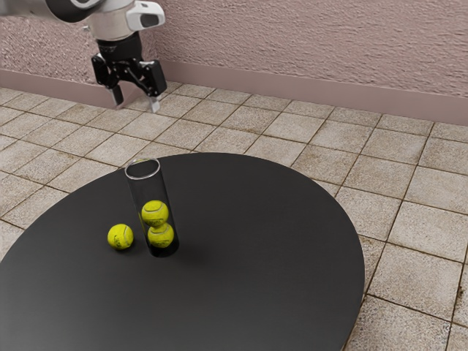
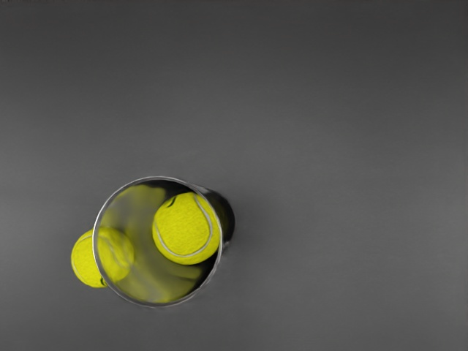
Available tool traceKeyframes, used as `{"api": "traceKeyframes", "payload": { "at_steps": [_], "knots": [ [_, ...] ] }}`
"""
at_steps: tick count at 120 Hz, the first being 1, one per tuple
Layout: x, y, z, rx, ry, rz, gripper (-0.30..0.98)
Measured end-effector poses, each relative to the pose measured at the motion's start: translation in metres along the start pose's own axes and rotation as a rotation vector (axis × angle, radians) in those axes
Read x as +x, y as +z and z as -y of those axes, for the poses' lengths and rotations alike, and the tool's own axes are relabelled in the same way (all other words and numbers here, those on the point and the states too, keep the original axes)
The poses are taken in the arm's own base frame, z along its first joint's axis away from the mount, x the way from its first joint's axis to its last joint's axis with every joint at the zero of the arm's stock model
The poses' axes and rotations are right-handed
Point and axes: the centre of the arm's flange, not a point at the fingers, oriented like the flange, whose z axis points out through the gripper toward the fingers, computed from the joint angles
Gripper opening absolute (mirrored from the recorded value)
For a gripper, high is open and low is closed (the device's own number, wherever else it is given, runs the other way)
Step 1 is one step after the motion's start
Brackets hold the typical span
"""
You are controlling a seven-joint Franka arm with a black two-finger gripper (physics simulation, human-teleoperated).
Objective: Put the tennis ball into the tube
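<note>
We have the round dark surface [image 1: 270, 256] across the exterior view's lower part. Our end effector [image 1: 137, 106] hangs upper left, fingers spread. Left of centre, the clear tube [image 1: 151, 191] stands upright, long axis vertical, mouth up, two stacked balls [image 1: 155, 213] inside; the loose tennis ball [image 1: 121, 237] lies just left.
</note>
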Motion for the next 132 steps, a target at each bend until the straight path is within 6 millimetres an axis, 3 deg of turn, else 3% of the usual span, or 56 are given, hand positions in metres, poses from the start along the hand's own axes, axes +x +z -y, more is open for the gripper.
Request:
{"api": "traceKeyframes", "payload": {
  "at_steps": [18, 26, 42, 64, 78, 96, 108, 132],
  "knots": [
    [-0.005, -0.001, -0.008, -0.014, 0.003, 0.009, 0.69],
    [-0.03, -0.009, -0.008, -0.027, 0.006, 0.009, 0.69],
    [-0.085, -0.012, 0.049, -0.03, -0.11, 0.003, 0.69],
    [-0.102, 0.006, 0.063, 0.005, -0.399, -0.026, 0.69],
    [-0.112, 0.054, 0.074, 0.006, -0.627, -0.024, 0.69],
    [-0.113, 0.101, 0.086, -0.008, -0.864, -0.059, 0.69],
    [-0.104, 0.115, 0.106, -0.053, -1.024, -0.103, 0.69],
    [-0.078, 0.182, 0.136, -0.091, -1.267, -0.075, 0.69]
  ]
}}
